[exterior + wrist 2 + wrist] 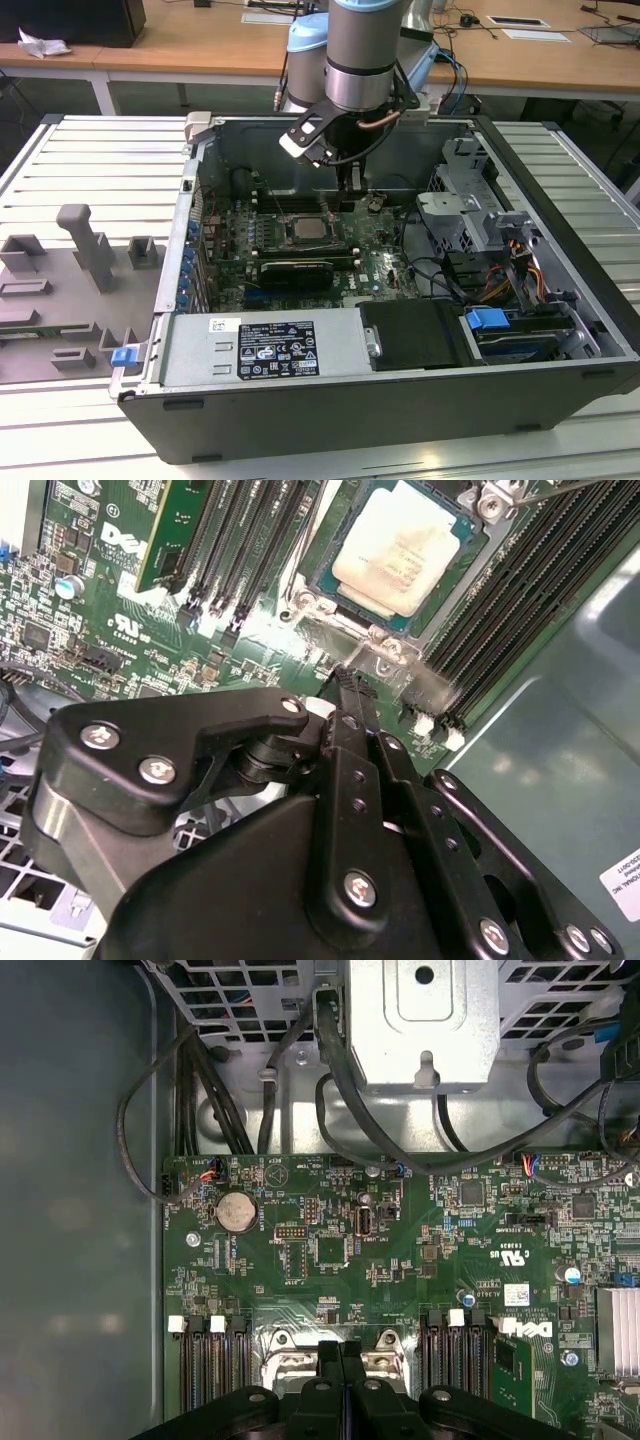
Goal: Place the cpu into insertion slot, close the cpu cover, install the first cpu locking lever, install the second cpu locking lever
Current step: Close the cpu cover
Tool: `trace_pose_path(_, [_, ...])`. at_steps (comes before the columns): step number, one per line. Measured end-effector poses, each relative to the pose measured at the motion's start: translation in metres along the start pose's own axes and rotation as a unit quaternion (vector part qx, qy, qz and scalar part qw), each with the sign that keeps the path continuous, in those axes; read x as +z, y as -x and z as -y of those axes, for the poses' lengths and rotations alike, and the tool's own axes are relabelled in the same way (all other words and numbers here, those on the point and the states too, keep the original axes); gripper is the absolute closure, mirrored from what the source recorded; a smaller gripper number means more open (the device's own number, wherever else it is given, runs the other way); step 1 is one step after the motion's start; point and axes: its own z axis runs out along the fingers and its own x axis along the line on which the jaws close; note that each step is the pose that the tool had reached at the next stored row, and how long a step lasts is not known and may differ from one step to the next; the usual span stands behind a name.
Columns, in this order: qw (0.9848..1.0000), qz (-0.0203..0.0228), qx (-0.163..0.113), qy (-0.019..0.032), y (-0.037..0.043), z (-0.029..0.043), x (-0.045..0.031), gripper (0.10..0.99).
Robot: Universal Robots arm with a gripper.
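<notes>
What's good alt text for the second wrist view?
The black gripper, fingers shut together, has its tip close to the edge of the insertion slot, where the cpu lies with its silvery top up. Green motherboard and long black memory slots surround the socket.

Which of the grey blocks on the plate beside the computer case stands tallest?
The upright post with the wider head, on the grey plate; it rises well above the low blocks around it.
</notes>
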Motion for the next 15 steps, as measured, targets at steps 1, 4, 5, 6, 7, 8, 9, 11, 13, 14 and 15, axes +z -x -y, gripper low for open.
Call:
trace_pose_path(1, [1.0000, 0.0000, 0.000, 0.0000, 0.0000, 0.0002, 0.0000, 0.980])
trace_pose_path(4, [1.0000, 0.0000, 0.000, 0.0000, 0.0000, 0.0013, -0.0001, 0.980])
trace_pose_path(5, [1.0000, 0.0000, 0.000, 0.0000, 0.0000, 0.0015, -0.0001, 0.980])
trace_pose_path(6, [1.0000, 0.0000, 0.000, 0.0000, 0.0000, 0.0018, -0.0001, 0.980])
trace_pose_path(7, [1.0000, 0.0000, 0.000, 0.0000, 0.0000, 0.0019, -0.0001, 0.980])
trace_pose_path(8, [1.0000, 0.0000, 0.000, 0.0000, 0.0000, 0.0020, -0.0001, 0.980])
trace_pose_path(9, [1.0000, 0.0000, 0.000, 0.0000, 0.0000, 0.0022, -0.0001, 0.980])
trace_pose_path(11, [1.0000, 0.0000, 0.000, 0.0000, 0.0000, 0.0026, -0.0001, 0.980])
trace_pose_path(13, [1.0000, 0.0000, 0.000, 0.0000, 0.0000, 0.0029, -0.0001, 0.980])
trace_pose_path(14, [1.0000, 0.0000, 0.000, 0.0000, 0.0000, 0.0031, -0.0001, 0.980])
trace_pose_path(15, [1.0000, 0.0000, 0.000, 0.0000, 0.0000, 0.0033, -0.0002, 0.980])
